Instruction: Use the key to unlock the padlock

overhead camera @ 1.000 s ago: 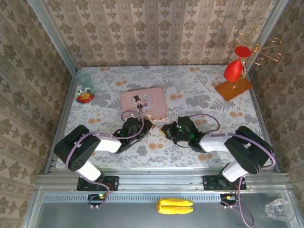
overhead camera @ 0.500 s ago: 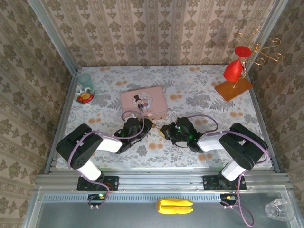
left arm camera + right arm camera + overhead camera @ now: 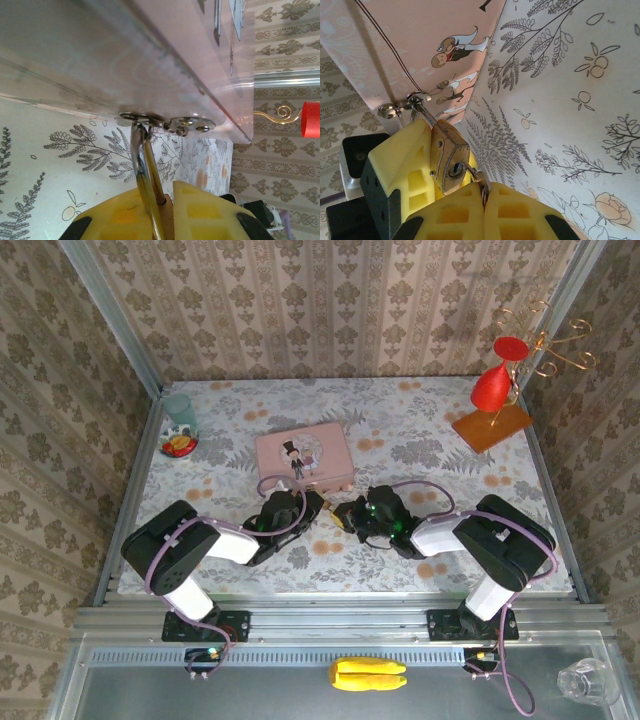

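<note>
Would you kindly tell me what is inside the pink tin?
The pink tin is closed, so whatever it holds is covered. Outside, the padlock is hooked through the metal clasp on its front side.

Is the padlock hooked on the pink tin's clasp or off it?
Hooked on. The padlock has its shackle looped through the metal clasp on the pink tin.

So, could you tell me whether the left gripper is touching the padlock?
Touching. The left wrist view shows the padlock pinched between the yellow pads of the left gripper, with its shackle rising from between them.
</note>
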